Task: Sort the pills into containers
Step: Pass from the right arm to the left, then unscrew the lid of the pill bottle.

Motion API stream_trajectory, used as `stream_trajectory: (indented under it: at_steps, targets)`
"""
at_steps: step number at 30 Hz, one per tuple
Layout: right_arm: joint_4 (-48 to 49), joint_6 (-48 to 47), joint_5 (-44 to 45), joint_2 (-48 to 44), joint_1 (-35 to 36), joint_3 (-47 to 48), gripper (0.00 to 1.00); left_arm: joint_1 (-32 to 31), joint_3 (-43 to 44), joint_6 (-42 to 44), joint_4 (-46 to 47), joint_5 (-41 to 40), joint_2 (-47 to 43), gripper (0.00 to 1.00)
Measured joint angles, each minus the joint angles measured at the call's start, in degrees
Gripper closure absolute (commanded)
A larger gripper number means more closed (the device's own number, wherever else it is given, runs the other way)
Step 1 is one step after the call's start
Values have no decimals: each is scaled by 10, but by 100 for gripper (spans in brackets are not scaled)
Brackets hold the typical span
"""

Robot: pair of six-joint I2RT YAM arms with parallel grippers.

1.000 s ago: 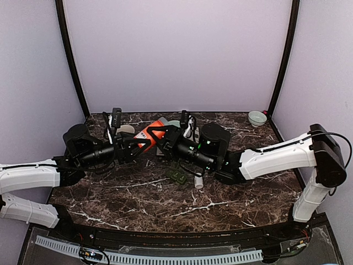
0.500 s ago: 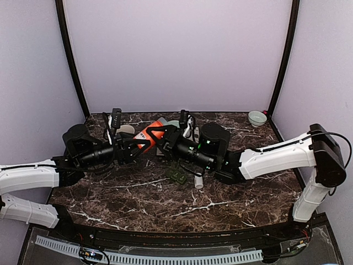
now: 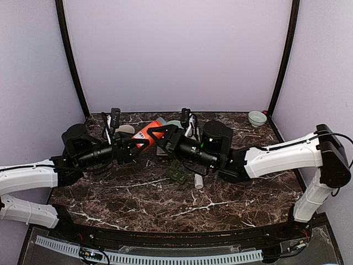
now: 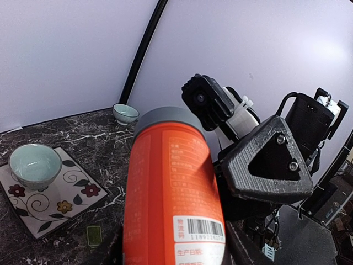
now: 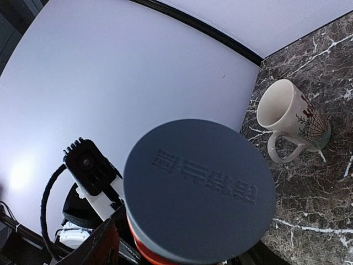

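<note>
An orange bottle (image 3: 150, 132) with a grey cap (image 5: 199, 187) hangs tilted above the table's middle. My left gripper (image 3: 137, 146) is shut on its body, the label facing the left wrist camera (image 4: 174, 182). My right gripper (image 3: 168, 138) faces the cap end, jaws open on either side of the cap, which sits on the bottle. The containers, a dark green pill box (image 3: 177, 175), lie on the marble just below and right of the bottle. No pills show.
A cream mug (image 5: 287, 118) stands at the back left (image 3: 126, 130). A pale green bowl (image 4: 35, 164) rests on a flowered mat (image 4: 55, 207). Another small bowl (image 3: 257, 117) sits at the back right corner. A small white cylinder (image 3: 198, 181) lies beside the pill box.
The right gripper's jaws have spread wider around the cap, and the right arm has shifted slightly to the right. The left gripper and bottle have held still.
</note>
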Motion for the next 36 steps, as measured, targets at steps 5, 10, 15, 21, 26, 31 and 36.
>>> stream_trajectory:
  at_steps: [5, 10, 15, 21, 26, 31, 36]
  targets:
    - [-11, -13, 6, -20, -2, -14, 33, 0, 6, 3, -15, -2, -4, 75]
    - [-30, -28, 19, -58, -4, -41, 32, 1, 19, 9, -50, -8, -4, 81]
    - [-52, -51, 40, -100, -6, -68, 32, 2, 46, 18, -94, -6, -4, 81]
    - [-136, -107, 76, -165, -6, -89, 31, 2, 104, 41, -153, 33, 12, 85]
    - [-231, -167, 107, -246, -8, -93, 29, 3, 164, 69, -214, 93, 52, 90]
    - [-300, -208, 102, -341, -27, -107, 29, 4, 195, 93, -264, 158, 93, 97]
    - [-364, -226, 56, -394, -46, -117, 28, 7, 208, 106, -295, 216, 122, 100]
